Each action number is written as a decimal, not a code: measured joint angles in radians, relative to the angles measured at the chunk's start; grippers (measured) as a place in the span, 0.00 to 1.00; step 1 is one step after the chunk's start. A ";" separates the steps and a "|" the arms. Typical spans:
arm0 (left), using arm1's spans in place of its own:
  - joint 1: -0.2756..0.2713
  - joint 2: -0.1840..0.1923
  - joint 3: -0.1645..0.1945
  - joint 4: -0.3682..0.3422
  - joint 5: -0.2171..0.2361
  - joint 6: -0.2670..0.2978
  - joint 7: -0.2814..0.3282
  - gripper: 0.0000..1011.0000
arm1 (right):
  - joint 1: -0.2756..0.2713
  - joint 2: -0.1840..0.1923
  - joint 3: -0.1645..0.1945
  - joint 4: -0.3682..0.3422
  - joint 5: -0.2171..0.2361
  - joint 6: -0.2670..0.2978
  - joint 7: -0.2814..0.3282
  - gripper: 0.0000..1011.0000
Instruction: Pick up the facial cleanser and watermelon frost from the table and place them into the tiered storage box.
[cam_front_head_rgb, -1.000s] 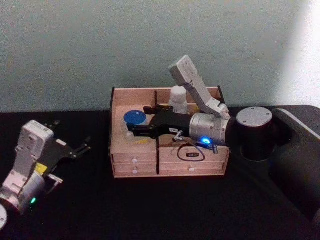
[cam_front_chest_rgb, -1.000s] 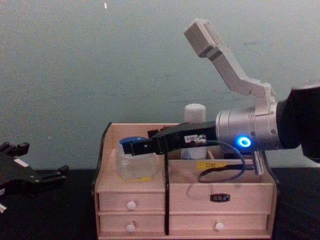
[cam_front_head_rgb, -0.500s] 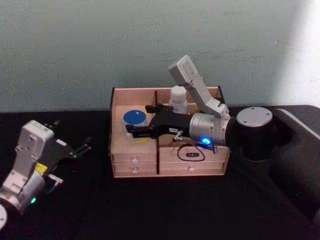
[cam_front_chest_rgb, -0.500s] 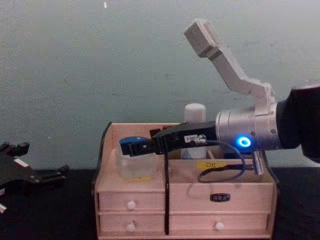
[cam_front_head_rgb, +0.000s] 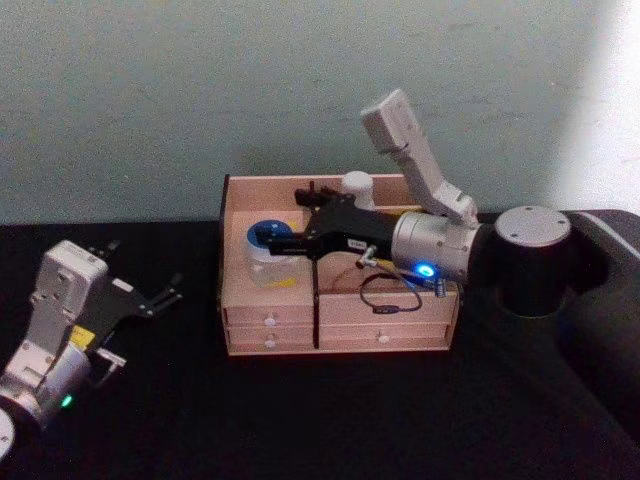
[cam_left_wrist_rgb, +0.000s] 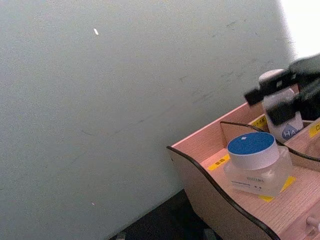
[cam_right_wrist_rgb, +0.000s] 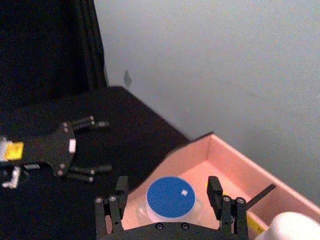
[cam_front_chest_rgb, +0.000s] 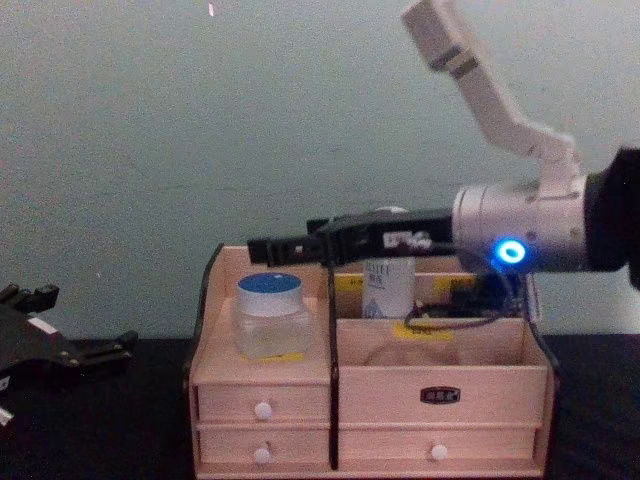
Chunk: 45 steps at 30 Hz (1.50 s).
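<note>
Up lifts the right hand (cam_front_chest_rgb: 262, 245), fingers apart, clear of the jar (cam_front_chest_rgb: 268, 317) now seated in the organiser (cam_front_chest_rgb: 435, 378) beside the bottle (cam_front_chest_rgb: 389, 288).

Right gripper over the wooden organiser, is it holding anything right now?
Nothing. The right gripper hovers open above the blue-lidded clear jar, fingers apart and clear of it.

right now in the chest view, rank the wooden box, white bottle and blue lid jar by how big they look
1. wooden box, by far the largest
2. white bottle, taller but partly hidden behind the right claw
3. blue lid jar, close to the bottle
</note>
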 joint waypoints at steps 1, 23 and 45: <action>0.000 0.000 0.000 0.000 0.000 0.000 0.000 0.99 | -0.004 0.004 0.003 -0.011 0.004 0.000 -0.001 0.99; 0.000 0.000 0.000 0.000 0.000 0.000 0.000 0.99 | -0.206 0.136 0.198 -0.292 0.055 -0.044 -0.269 0.99; 0.000 0.000 0.000 0.000 0.000 0.000 0.000 0.99 | -0.369 0.084 0.334 -0.307 -0.100 -0.208 -0.560 0.99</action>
